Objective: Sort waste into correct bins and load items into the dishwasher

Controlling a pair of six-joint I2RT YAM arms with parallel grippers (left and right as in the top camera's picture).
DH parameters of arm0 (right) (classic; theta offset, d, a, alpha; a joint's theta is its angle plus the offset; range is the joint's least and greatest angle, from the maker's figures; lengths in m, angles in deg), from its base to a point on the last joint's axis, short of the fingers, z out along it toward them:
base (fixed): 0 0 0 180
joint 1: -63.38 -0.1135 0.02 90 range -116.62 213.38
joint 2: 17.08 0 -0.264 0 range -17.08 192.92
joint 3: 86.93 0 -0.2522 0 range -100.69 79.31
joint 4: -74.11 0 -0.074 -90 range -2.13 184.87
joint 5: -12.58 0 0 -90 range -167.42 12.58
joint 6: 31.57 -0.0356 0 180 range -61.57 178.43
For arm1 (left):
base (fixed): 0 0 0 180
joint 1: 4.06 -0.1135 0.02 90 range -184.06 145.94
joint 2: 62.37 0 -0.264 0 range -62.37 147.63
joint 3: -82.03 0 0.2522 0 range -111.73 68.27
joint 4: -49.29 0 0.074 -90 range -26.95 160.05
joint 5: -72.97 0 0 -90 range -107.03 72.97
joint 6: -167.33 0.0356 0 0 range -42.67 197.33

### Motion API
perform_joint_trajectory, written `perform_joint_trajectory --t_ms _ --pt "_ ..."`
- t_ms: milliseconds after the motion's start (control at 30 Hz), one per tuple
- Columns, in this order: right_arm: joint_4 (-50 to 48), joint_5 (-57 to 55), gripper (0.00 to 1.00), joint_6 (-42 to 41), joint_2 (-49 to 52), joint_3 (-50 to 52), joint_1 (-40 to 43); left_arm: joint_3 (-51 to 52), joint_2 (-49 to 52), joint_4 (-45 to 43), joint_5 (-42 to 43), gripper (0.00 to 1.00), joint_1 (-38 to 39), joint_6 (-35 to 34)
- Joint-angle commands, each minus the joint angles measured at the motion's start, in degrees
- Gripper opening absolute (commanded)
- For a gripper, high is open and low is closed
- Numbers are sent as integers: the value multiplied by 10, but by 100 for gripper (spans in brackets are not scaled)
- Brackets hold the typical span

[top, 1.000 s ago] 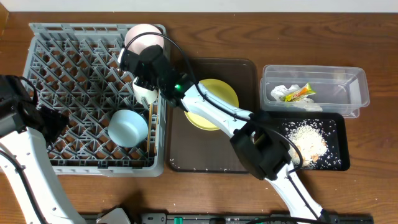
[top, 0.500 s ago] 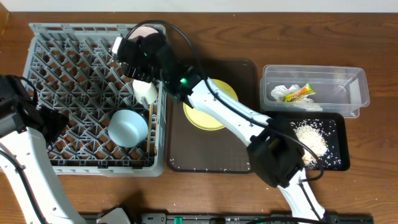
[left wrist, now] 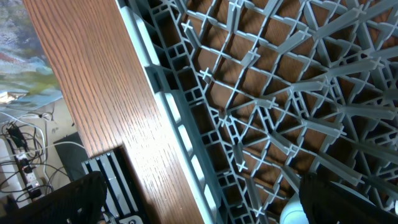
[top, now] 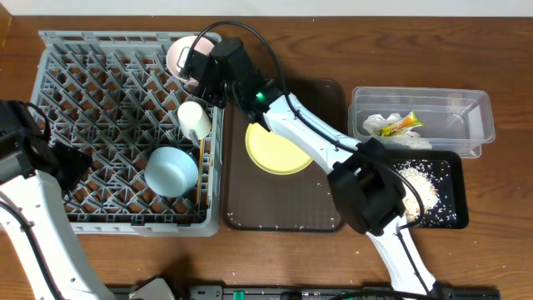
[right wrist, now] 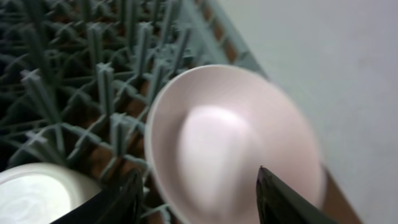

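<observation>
Wooden table [top: 500, 50], pale wall beyond.

Overhead: right gripper [top: 198, 68] at the rack's [top: 83, 83] far right corner, over a pink bowl [top: 181, 52] propped there; cup [top: 194, 117] and blue bowl [top: 171, 171] racked too; plate [top: 268, 154] on the brown tray [top: 258, 200]; napkin [top: 373, 123] and wrapper [top: 400, 125] in the tub [top: 479, 117]; rice [top: 414, 187] in the black tray [top: 445, 162]; waste looks sorted, loading in hand. Left gripper [top: 73, 161] hangs over the rack's left edge.

Left wrist: fingers spread wide, nothing between them; only rack and table edge.

Right wrist: fingers apart, not clamping the pink bowl, which leans in the rack; overhead hides this.

Next, I judge: close on the pink bowl to adjust it; fetch the plate.
</observation>
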Motion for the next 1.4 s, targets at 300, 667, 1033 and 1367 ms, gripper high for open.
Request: perform_joint_trajectory --t_ms 300,667,1033,1367 --pt "48 24 48 51 3 0 1 -3 -2 2 -7 99 -2 -1" --pt "48 24 37 75 3 2 7 -3 -2 2 -7 100 -2 -1" --pt "48 22 14 112 3 3 9 -3 -2 2 -7 100 -2 -1" --pt "46 23 32 162 3 3 12 -3 -2 2 -7 100 -2 -1"
